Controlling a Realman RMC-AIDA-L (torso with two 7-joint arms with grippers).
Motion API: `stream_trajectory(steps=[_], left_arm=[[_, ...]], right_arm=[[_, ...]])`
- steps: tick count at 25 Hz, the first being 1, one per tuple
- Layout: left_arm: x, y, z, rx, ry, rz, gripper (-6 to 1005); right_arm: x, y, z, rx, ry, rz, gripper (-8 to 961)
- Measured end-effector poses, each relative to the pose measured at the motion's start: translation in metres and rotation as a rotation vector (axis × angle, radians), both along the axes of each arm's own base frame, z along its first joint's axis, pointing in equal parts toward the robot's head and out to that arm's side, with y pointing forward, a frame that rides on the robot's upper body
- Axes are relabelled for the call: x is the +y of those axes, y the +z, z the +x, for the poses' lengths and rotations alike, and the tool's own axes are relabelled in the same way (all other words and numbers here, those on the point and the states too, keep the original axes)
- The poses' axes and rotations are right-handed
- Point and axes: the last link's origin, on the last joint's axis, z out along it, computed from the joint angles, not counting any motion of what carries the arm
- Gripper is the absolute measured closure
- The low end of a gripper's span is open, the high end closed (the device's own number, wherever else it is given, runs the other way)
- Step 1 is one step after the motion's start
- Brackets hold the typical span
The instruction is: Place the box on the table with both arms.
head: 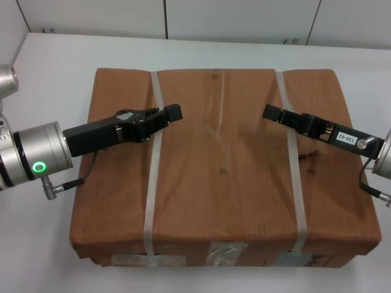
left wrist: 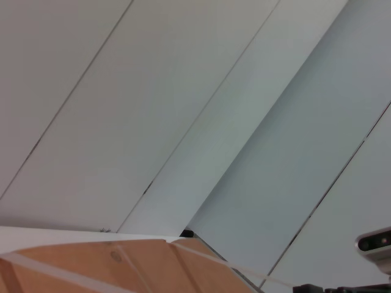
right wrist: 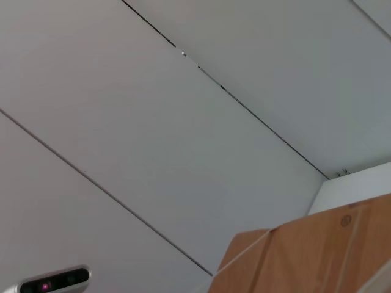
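Observation:
The brown box (head: 220, 183), bound by two pale grey straps, lies flat on the white table (head: 55, 61), with tape and labels on its front edge. My left gripper (head: 173, 113) reaches in from the left over the box top, shut on the left strap. My right gripper (head: 269, 112), with a small white label on it, reaches in from the right over the top, shut on the right strap. Whether either touches the top I cannot tell. A corner of the box shows in the left wrist view (left wrist: 122, 262) and in the right wrist view (right wrist: 317, 256).
White wall panels (head: 238, 18) stand right behind the table's far edge. Bare tabletop runs along the left of the box and behind it. The box's front edge lies close to the bottom of the head view.

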Motion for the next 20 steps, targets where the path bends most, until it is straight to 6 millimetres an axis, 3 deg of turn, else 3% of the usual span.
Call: stream_trajectory(steps=[20], left_arm=[[0.0012, -0.0010, -0.0033, 0.017, 0.014, 0.011, 931]], right_arm=[[0.0010, -0.0012, 0.0025, -0.016, -0.009, 0.011, 927]])
